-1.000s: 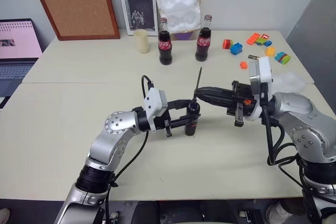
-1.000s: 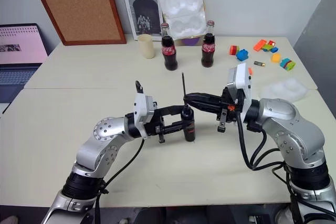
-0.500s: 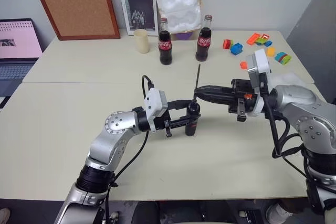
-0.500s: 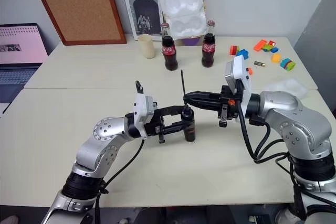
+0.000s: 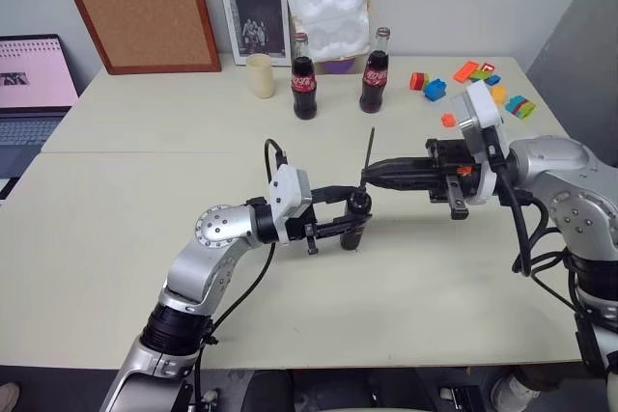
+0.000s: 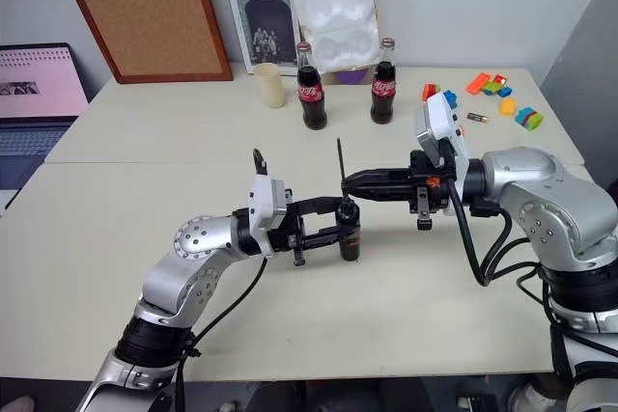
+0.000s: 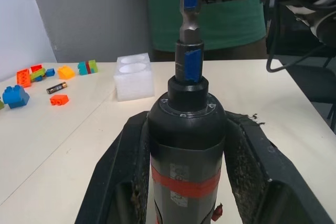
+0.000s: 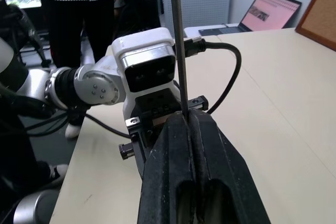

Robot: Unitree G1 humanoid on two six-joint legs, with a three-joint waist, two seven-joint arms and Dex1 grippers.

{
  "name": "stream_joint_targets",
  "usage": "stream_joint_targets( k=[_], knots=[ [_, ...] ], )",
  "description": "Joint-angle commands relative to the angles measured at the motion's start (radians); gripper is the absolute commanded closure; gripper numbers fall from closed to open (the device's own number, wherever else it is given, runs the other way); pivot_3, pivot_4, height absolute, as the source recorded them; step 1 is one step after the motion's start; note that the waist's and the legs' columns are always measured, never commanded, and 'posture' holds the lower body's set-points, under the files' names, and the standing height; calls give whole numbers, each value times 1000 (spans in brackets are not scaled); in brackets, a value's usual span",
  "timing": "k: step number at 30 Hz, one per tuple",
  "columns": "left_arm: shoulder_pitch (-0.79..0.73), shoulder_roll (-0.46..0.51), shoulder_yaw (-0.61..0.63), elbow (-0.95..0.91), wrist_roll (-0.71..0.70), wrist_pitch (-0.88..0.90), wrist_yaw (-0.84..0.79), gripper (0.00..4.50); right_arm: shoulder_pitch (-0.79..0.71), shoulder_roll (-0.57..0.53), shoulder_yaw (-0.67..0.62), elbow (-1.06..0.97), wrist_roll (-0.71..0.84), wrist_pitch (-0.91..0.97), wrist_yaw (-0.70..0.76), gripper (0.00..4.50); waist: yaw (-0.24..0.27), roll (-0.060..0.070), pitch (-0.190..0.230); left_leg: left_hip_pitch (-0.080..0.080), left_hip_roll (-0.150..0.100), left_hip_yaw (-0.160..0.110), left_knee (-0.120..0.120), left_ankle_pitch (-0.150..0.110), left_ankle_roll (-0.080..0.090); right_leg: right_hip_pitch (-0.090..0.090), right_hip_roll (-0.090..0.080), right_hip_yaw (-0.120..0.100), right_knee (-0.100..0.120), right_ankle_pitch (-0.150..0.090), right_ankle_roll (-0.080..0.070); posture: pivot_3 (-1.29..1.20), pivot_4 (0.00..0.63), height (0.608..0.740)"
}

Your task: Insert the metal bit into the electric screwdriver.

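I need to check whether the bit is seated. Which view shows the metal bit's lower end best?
The left wrist view: the metal bit enters the electric screwdriver close up. The right wrist view shows its thin shaft pinched by the right gripper; the eye views show a distant thin rod.

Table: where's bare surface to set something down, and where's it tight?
Free: the near table strip in front of both arms, and the left stretch between the laptop and the left gripper. Crowded: the back edge by the cola bottles and cup, and the far right corner with the toy bricks.
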Motion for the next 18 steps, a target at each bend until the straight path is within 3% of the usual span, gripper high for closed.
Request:
stream_joint_targets(
  k=[1,11,18],
  knots=[
    [-11,8,4,1,6,3,-4,2865,-12,-9,93,45,-52,7,95,4500,0,0,0,0,0,0,0,0,0,0,0,0,0,0,0,0,150,740],
    [-14,8,7,-5,8,7,-6,2865,-97,33,134,174,-98,-63,262,4500,0,0,0,0,0,0,0,0,0,0,0,0,0,0,1,0,150,740],
    [-11,18,17,-11,2,10,-7,2865,-108,71,129,211,-116,-86,299,4500,0,0,0,0,0,0,0,0,0,0,0,0,0,1,2,0,150,740]
  ],
)
